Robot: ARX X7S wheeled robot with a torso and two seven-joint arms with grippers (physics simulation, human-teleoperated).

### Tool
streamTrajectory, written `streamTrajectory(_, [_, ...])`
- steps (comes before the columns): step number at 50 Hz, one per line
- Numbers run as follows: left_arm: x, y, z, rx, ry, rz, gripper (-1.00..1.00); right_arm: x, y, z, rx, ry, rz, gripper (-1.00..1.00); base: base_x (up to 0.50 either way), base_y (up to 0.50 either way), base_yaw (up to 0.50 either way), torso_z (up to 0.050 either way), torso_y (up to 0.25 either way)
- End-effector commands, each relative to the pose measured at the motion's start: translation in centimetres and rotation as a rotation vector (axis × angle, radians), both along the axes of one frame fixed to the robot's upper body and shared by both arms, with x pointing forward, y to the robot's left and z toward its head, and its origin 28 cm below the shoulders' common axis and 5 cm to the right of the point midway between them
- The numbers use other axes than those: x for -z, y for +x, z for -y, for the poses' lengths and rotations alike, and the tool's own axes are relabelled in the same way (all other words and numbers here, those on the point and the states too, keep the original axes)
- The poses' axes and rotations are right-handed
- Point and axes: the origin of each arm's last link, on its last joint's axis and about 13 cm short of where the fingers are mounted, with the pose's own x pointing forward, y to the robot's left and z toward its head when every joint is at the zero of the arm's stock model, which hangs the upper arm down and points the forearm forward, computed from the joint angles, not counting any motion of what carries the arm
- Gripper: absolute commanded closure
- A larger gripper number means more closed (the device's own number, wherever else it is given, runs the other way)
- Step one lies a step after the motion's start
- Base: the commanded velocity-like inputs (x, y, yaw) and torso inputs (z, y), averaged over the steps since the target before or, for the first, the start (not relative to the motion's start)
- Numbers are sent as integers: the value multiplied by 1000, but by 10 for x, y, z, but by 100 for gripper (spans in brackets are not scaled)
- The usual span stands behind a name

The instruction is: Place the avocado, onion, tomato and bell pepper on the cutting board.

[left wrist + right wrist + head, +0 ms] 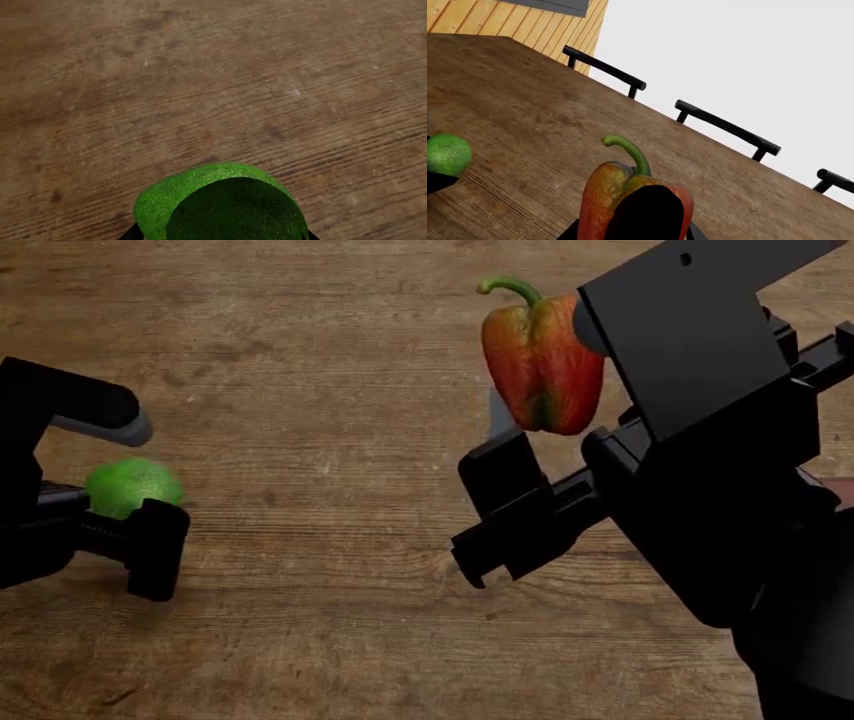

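Black chair backs (pixel 606 70): right wrist only | cutting board: a bit at the head view's right edge

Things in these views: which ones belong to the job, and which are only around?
Belong to the job:
avocado, in the left gripper
bell pepper, in the right gripper

Only around:
wooden table
black chairs beyond the table
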Motion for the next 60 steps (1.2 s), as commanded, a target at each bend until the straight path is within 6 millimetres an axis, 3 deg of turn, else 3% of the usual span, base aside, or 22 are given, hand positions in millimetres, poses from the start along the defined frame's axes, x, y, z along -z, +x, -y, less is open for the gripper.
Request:
streamTrajectory(1, [-20,-14,5,38,-66,112,100,-1,-1,3,41,-11,25,100,0,0,0,0,0])
streamTrajectory(19, [-36,-29,9,14,-121,355,100,-2,-9,10,97,42,64,100,0,0,0,0,0])
streamTrajectory(26, [-51,-50,13,-1,-134,483,100,-2,-9,12,107,57,68,100,0,0,0,0,0])
streamTrajectory(40, [-71,-60,6,-7,-104,531,100,-11,-9,15,125,57,69,100,0,0,0,0,0])
streamTrajectory(45, [-70,-59,5,-8,-101,525,100,-13,-8,14,123,61,71,100,0,0,0,0,2])
streamTrajectory(60, [-71,-57,7,-3,-99,520,100,-27,-14,17,127,42,89,100,2,-471,0,0,0])
